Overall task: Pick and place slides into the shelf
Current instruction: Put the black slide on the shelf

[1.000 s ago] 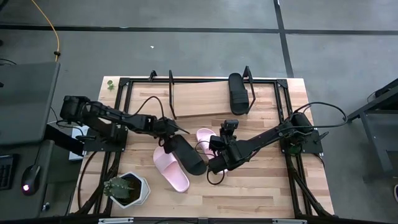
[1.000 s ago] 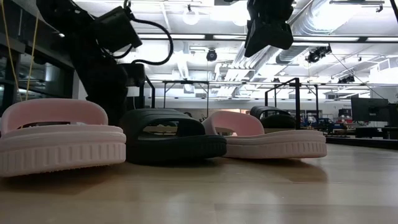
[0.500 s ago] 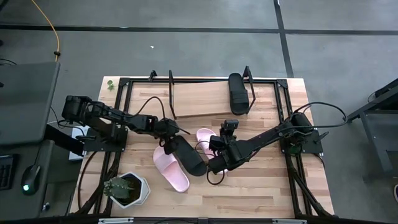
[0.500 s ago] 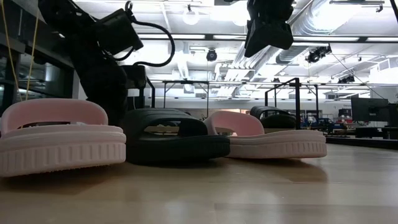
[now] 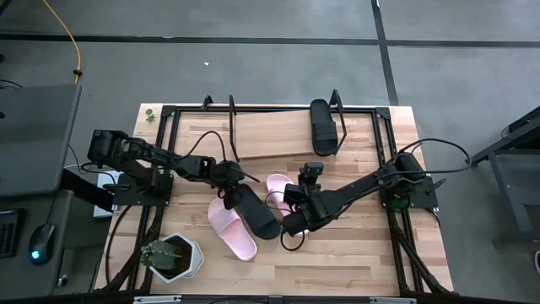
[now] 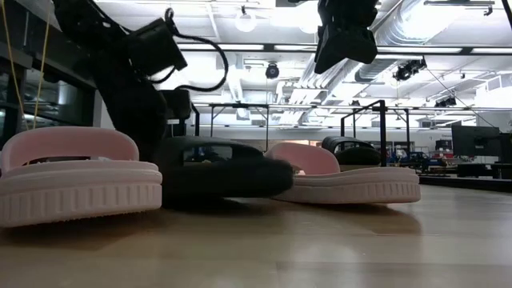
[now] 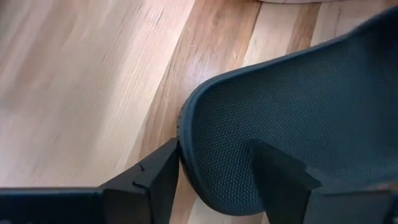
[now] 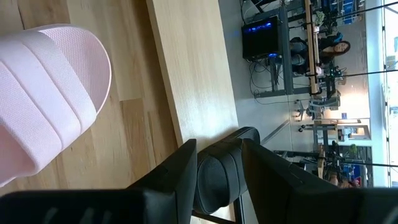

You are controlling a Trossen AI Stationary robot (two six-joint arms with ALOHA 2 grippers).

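My left gripper [image 5: 228, 192] is closing on a black slide [image 5: 256, 213] at the table's middle; the slide also shows in the low view [image 6: 216, 168]. One pale pink slide [image 5: 232, 232] lies flat just near-left of it. The second pink slide [image 5: 278, 184] lies to its right, partly under my right gripper [image 5: 295, 224]. That gripper is open and hangs well above the table [image 6: 346, 48], touching nothing. The other black slide [image 5: 322, 127] rests sole down on the right end of the shelf's wooden board [image 5: 270, 135] at the back. My left gripper has the black slide's end nearest the left arm [image 7: 199, 155] between its two fingers. One finger [image 7: 158, 177] stands at the sole's outer edge and the other [image 7: 280, 171] on the textured footbed. The fingers slant down from the table's left. The slide is tilted, its free end tipped up.
A potted plant in a white pot [image 5: 173, 257] stands at the near left. A black metal frame [image 5: 164, 152] runs around the table, with cables along it. The shelf board's left and middle part is bare wood.
My left gripper has come down a little, closing on the black slide. The slide first slid slightly toward the right, then tilted, its free end higher. The pink slides and my right gripper have stayed put.
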